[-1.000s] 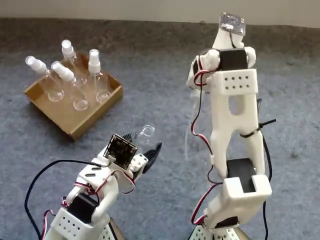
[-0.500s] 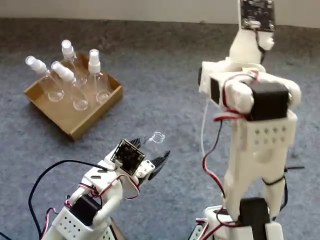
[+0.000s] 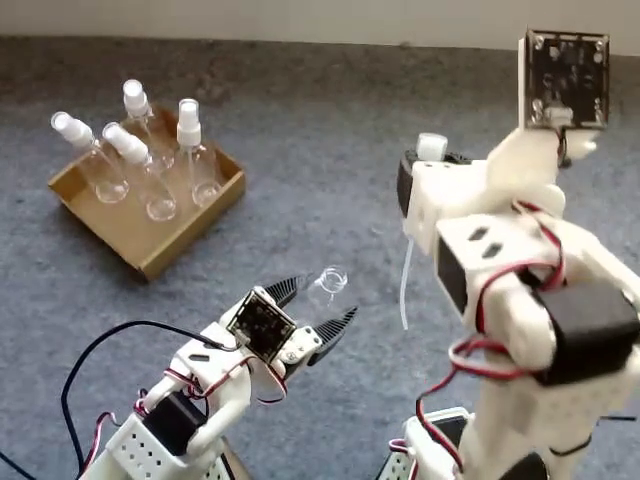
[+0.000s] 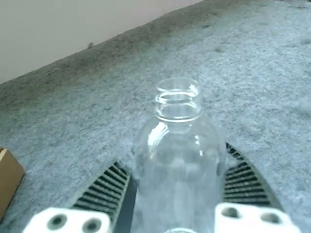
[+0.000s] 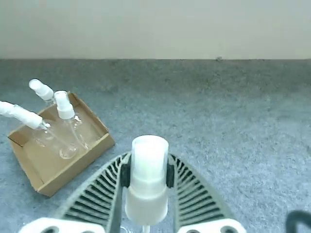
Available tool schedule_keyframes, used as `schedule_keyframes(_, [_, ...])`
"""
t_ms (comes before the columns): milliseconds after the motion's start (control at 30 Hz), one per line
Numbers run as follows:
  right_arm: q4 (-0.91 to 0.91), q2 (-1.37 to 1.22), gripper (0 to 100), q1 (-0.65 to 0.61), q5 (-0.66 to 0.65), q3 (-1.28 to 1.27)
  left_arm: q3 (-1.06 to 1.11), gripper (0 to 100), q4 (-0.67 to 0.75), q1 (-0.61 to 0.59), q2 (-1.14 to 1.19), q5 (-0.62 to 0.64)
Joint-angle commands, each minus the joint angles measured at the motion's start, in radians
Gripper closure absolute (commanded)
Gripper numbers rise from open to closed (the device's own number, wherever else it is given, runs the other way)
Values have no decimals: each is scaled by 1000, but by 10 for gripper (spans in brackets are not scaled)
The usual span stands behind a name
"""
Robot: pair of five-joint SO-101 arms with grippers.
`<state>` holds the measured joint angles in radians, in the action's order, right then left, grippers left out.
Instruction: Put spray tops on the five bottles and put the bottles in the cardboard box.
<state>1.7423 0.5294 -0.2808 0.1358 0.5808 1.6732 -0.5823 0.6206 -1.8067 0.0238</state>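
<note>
Far left: four bottles [image 3: 145,175] in cardboard box [image 3: 195,230]; front centre: fifth bottle [image 3: 325,283]; spray top [image 3: 431,147] right of it.

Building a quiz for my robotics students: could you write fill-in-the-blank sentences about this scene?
The cardboard box holds ____ bottles with spray tops on.
The left gripper is shut on a clear bottle that lacks a spray ____.
The right gripper holds a white spray top with a thin ____ hanging beneath it.
Missing words: four; top; tube.

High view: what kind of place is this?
Likely an indoor tabletop test setup: grey carpet-like surface meeting a pale wall, with a cardboard box of spray bottles.
</note>
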Motion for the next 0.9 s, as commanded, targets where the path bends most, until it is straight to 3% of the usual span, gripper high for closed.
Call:
schedule_keyframes(0, [-15,79,995,-36,-9,54,21,882,43,12,-18,9])
schedule_keyframes(133, [-56,119,995,-41,-9,54,21,800,92,22,-18,11])
schedule_keyframes(433, [-140,125,995,-41,-9,42,21,793,233,131,-18,11])
schedule_keyframes(667, [-154,263,995,-41,-9,-116,21,793,239,128,-18,11])
schedule_keyframes(867, [-269,483,995,-41,-11,-340,21,793,241,131,-18,11])
